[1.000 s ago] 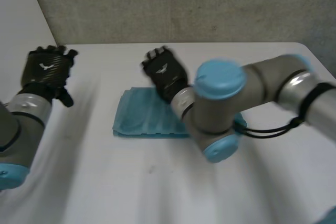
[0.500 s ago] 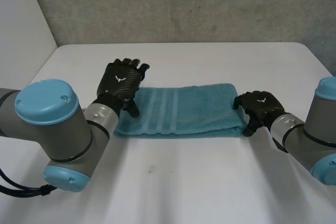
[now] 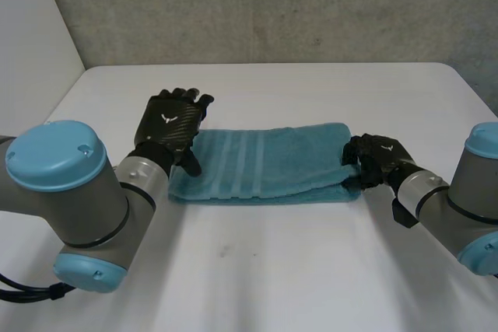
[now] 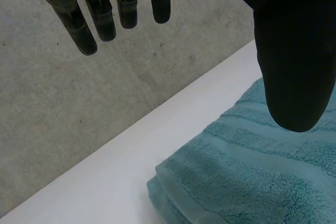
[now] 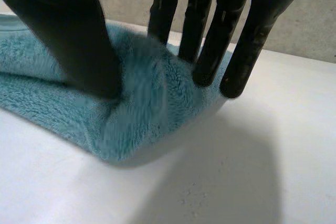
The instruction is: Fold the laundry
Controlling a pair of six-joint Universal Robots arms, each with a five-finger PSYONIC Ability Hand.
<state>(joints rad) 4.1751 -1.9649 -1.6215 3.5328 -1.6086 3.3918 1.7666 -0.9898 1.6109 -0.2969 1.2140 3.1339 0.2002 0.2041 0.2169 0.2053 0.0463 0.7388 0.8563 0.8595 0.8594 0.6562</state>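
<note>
Flanking one folded teal towel (image 3: 268, 162), the two hands sit at its opposite short ends on the white surface (image 3: 311, 91). The left hand (image 3: 171, 124) is raised over the towel's left end, back up, released: its fingers (image 4: 84, 30) are straight and spread, pointing past the far edge toward the grey wall (image 3: 257, 5), holding nothing. Its thumb (image 4: 294, 77) hangs over the cloth; whether it touches cannot be told. The right hand (image 3: 375, 158) is low at the right end and grasps the towel (image 5: 142, 114), with the thumb (image 5: 73, 35) pressed into the plush on one side and the fingers (image 5: 210, 51) on the other, so the end bunches up between them.

Count: one towel, two hands. Pale woven stripes cross the towel's left half. The right hand covers the middle of the towel's right edge, and how many layers are folded is hard to make out.
</note>
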